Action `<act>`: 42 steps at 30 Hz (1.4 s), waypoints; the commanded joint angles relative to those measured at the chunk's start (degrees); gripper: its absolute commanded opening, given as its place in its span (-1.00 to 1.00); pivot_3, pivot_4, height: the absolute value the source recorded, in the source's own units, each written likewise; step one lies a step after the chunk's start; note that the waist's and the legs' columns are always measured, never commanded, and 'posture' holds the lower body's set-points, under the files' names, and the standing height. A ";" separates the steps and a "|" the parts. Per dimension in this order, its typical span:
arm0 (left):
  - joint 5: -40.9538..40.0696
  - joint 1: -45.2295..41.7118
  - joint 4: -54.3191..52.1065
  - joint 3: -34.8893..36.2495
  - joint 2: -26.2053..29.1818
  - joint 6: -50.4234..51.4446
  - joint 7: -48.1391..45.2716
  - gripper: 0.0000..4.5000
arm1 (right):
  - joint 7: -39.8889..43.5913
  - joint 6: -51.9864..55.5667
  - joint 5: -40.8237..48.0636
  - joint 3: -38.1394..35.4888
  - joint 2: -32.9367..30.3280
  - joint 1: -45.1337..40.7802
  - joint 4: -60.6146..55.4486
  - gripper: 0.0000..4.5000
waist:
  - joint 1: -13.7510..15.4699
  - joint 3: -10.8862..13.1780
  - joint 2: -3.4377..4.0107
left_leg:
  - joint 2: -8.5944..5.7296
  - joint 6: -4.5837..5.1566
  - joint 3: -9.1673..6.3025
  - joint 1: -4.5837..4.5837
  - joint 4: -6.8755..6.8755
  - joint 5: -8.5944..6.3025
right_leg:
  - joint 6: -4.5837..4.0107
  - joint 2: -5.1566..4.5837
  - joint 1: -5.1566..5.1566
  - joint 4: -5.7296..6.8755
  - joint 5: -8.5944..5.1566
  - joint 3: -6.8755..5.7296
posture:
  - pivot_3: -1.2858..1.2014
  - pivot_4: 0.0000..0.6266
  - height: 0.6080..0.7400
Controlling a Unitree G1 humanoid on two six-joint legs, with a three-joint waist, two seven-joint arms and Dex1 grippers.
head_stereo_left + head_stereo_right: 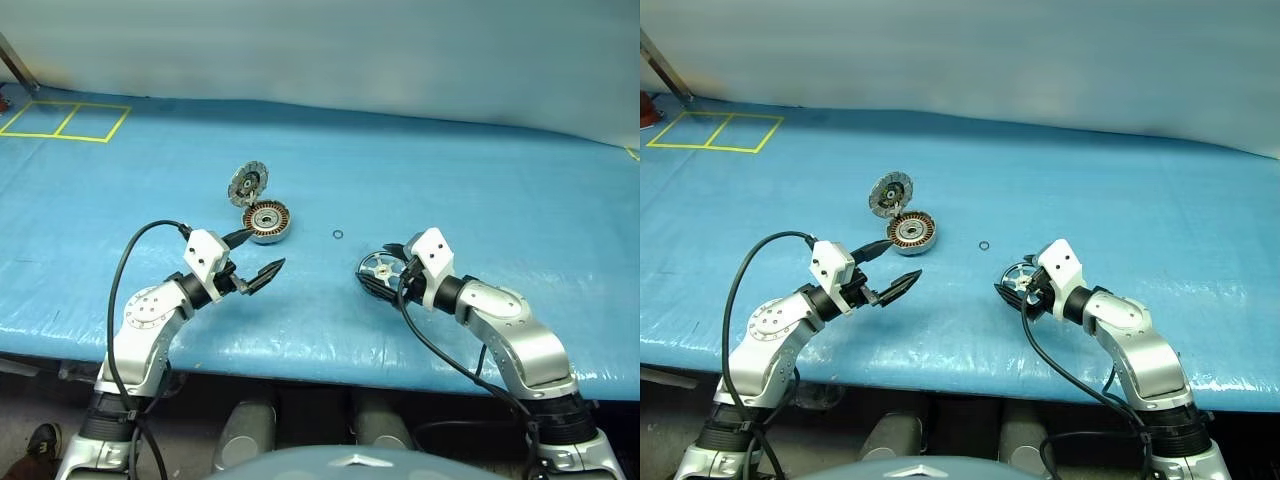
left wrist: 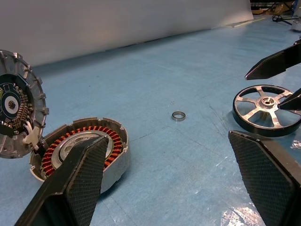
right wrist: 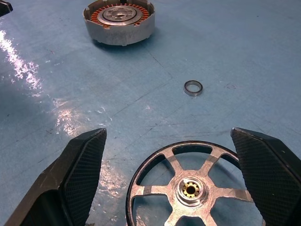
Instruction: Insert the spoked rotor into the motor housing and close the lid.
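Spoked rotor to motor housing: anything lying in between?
One small metal ring lies on the blue mat between the spoked rotor and the motor housing; otherwise bare, per the right wrist view.

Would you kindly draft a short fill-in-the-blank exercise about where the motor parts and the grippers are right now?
1. The lid stands ____ , hinged up at the motor housing edge.
2. The spoked rotor lies flat between the open fingers of the ____ gripper.
3. A small metal ____ lies on the blue sheet between housing and rotor.
4. The left gripper holds ____ .

Missing words: open; right; ring; nothing
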 commanded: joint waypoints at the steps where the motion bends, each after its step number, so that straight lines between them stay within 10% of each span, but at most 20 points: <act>1: 0.23 -1.01 -0.43 0.49 0.42 -0.49 -0.19 1.00 | -0.11 -1.15 0.04 -0.32 -0.10 -0.68 -0.89 0.98 | 0.01 0.00 0.00 | 0.00 0.00 0.00 0.00 0.00 0.00 | 0.00 0.00 0.00 0.00 0.00 0.00 | 0.03 -0.52 1.00; 17: 5.99 -4.81 1.56 -1.27 3.07 4.45 2.28 1.00 | -1.45 -1.44 -0.23 -0.51 0.12 -0.02 -1.24 0.98 | -0.01 0.00 0.00 | 0.00 0.00 0.00 0.00 -0.01 0.00 | 0.00 0.00 0.00 0.00 0.00 0.00 | 0.03 -0.52 1.00; 28: 35.35 -36.14 12.31 -28.59 19.28 3.77 -19.13 1.00 | 0.17 -2.10 -1.08 1.92 0.19 -5.09 2.87 0.98 | -0.28 0.06 -0.07 | -0.01 0.00 0.05 -0.02 0.05 0.00 | 0.04 0.03 0.01 0.01 0.02 0.01 | 0.03 -0.52 1.00; 42: 51.51 -58.05 39.79 -42.50 7.76 -11.22 -29.96 1.00 | 1.77 -1.36 -1.74 2.21 -1.86 -6.77 2.51 0.98 | -0.96 0.10 -0.11 | -0.02 0.06 0.02 -0.11 -0.21 -0.03 | 0.36 0.05 -0.14 -0.04 0.09 0.00 | 0.03 -0.52 1.00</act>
